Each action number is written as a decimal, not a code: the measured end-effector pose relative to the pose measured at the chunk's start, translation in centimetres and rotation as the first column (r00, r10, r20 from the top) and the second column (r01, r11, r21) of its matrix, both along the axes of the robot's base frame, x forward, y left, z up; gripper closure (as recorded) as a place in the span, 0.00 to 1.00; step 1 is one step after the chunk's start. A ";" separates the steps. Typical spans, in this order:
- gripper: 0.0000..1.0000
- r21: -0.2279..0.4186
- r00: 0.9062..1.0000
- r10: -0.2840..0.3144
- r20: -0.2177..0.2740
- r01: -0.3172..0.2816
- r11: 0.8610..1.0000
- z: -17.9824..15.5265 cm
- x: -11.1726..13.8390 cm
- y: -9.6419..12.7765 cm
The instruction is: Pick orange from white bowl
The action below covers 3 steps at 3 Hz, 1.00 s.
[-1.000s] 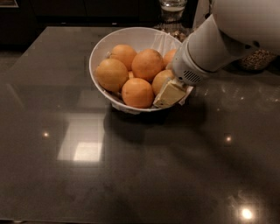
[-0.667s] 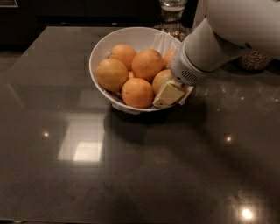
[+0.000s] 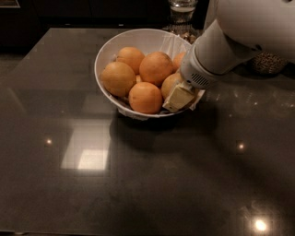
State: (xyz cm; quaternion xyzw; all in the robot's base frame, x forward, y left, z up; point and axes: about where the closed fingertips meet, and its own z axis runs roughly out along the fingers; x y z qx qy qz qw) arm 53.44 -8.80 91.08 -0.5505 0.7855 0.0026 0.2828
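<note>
Gripper pressed in at the right side of the white bowl, against the dull orange.

Over the last second almost nothing has shifted: the gripper (image 3: 179, 97) holds the same place low inside the white bowl (image 3: 133, 31), touching the orange (image 3: 170, 84), the yellower, duller fruit at the right, which stays seated among the brighter oranges (image 3: 145, 97). I judge the grasp is being settled and the lift is not yet begun; whether the gripper is open or closed on the fruit cannot be told, as the wrist hides it. The bowl stands toward the back of a dark, polished worktop (image 3: 138, 193) that mirrors a pale window patch (image 3: 92, 159) and small lamp spots (image 3: 260, 225). Behind stand a glass jar (image 3: 182, 9) and a jar of grain (image 3: 267, 62), with dark room beyond.
</note>
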 end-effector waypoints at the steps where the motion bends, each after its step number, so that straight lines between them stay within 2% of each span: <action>1: 0.95 0.000 1.000 0.000 0.000 0.000 1.000 0.0 0.0 0.0; 2: 1.00 0.001 1.000 0.001 0.000 -0.001 1.000 0.0 0.0 0.0; 3: 1.00 0.048 0.999 0.032 0.006 -0.032 0.998 1.3 -0.2 0.2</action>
